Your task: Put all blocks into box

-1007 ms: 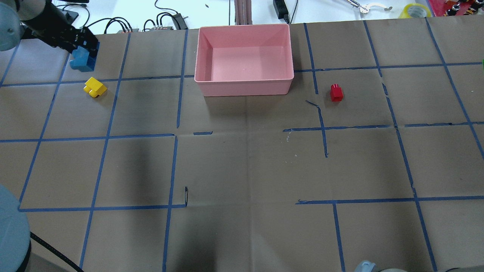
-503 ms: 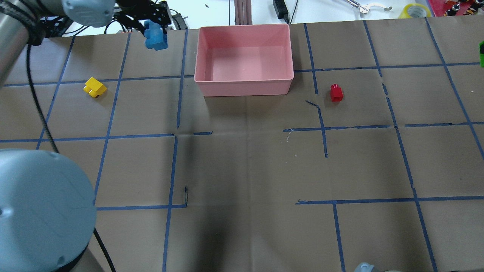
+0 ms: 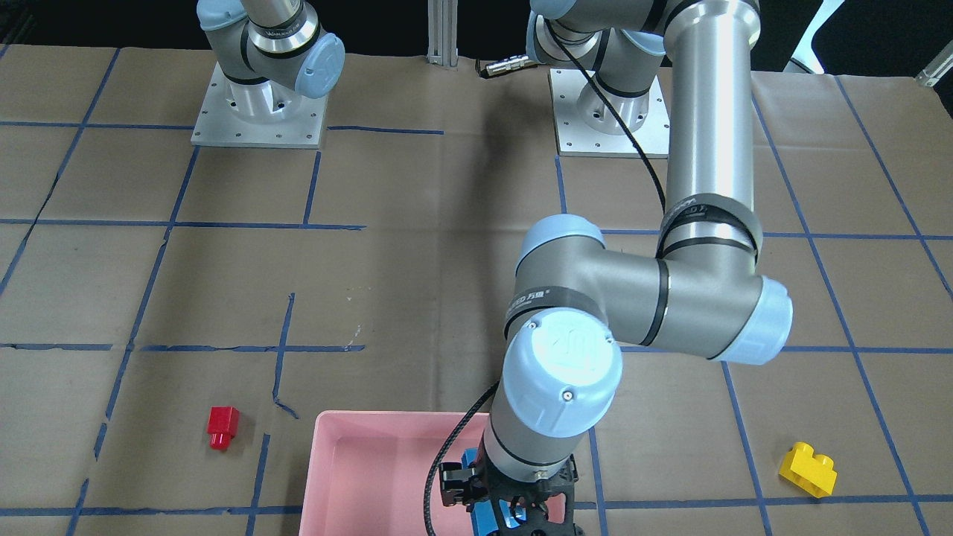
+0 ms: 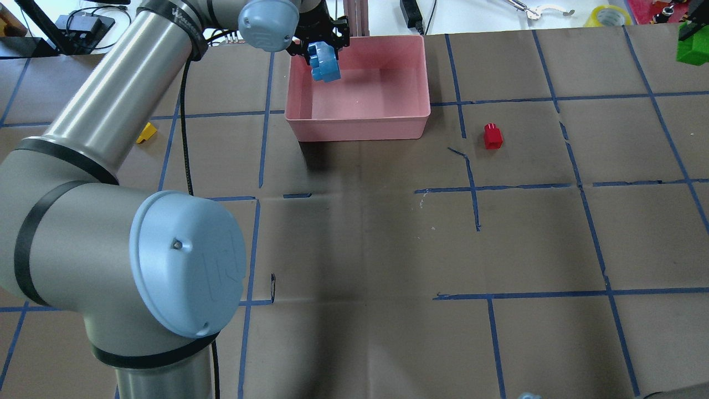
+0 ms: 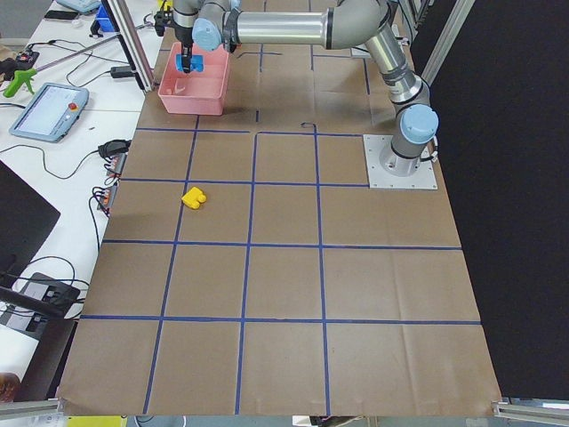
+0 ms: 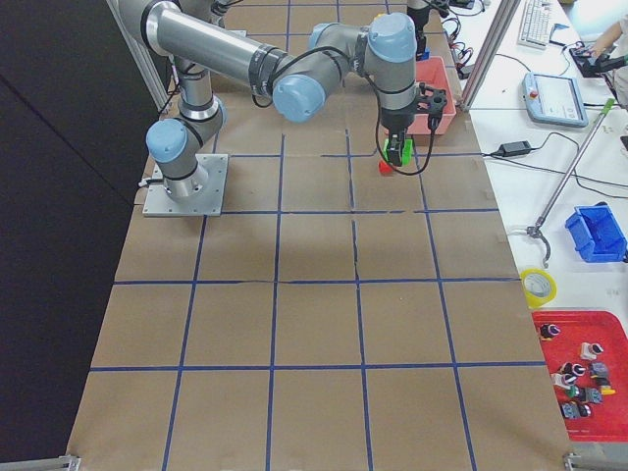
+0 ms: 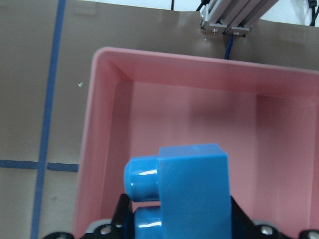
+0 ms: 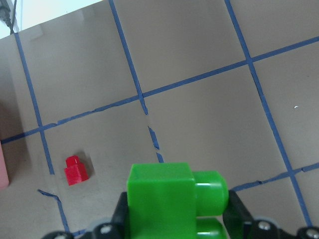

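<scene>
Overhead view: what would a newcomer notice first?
The big left arm stretches across, its jaws holding the blue block above the pink box. At the right edge, the green block hangs in the jaws of the right arm; the red block lies loose beside the box.

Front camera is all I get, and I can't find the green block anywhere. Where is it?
Observer: The right gripper holds the green block, lifted off the table.
Operator: Is it near the box yet?
Observer: No. It's out past the red block, on the side away from the pink box.
Operator: And the blue thing under the big arm?
Observer: That's the blue block, held by the left gripper above the inside of the pink box, not yet dropped.
</scene>
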